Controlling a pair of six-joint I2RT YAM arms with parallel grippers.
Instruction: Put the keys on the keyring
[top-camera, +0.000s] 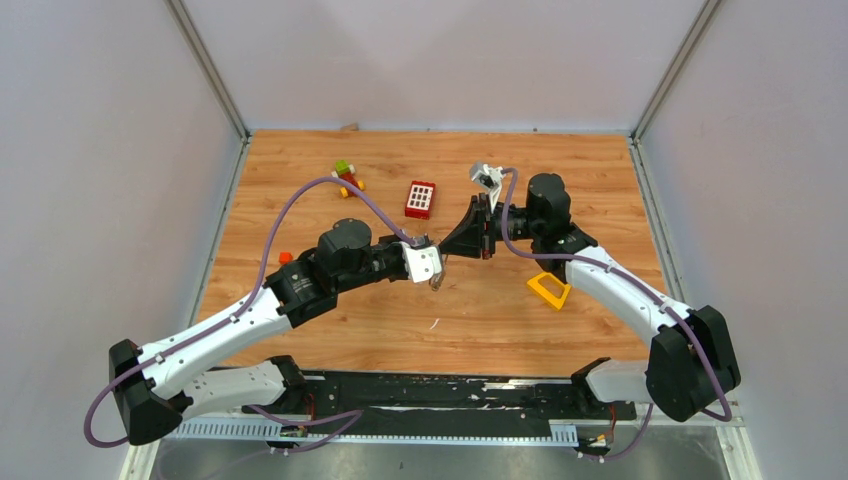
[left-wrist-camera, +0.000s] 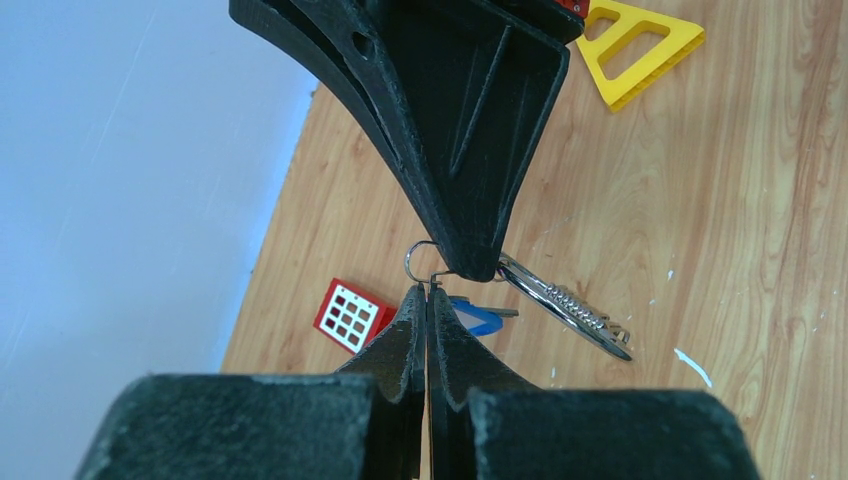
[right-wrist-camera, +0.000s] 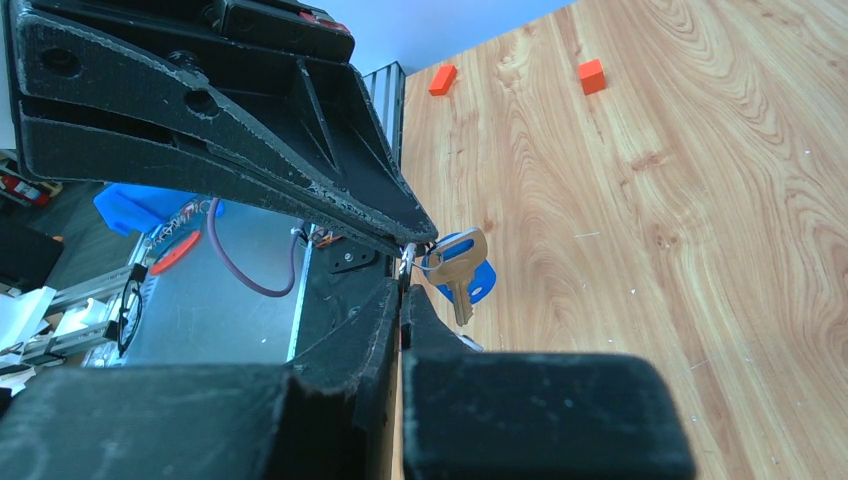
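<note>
My left gripper (top-camera: 437, 262) and right gripper (top-camera: 452, 245) meet tip to tip above the middle of the table. In the left wrist view the left gripper (left-wrist-camera: 427, 290) is shut on the thin silver keyring (left-wrist-camera: 418, 258). The right gripper's black fingers (left-wrist-camera: 470, 200) come down from above and pinch the same ring. A silver clasp with a spring (left-wrist-camera: 568, 306) and a key with a blue tag (left-wrist-camera: 480, 316) hang from it. In the right wrist view the right gripper (right-wrist-camera: 403, 292) is shut on the wire, and a key (right-wrist-camera: 461, 266) hangs over the blue tag (right-wrist-camera: 484, 283).
A red brick (top-camera: 420, 198) lies behind the grippers and a yellow triangular block (top-camera: 548, 290) to the front right. Small coloured blocks (top-camera: 347, 178) lie at the back left, and an orange block (top-camera: 285, 257) lies near the left arm. Walls close three sides.
</note>
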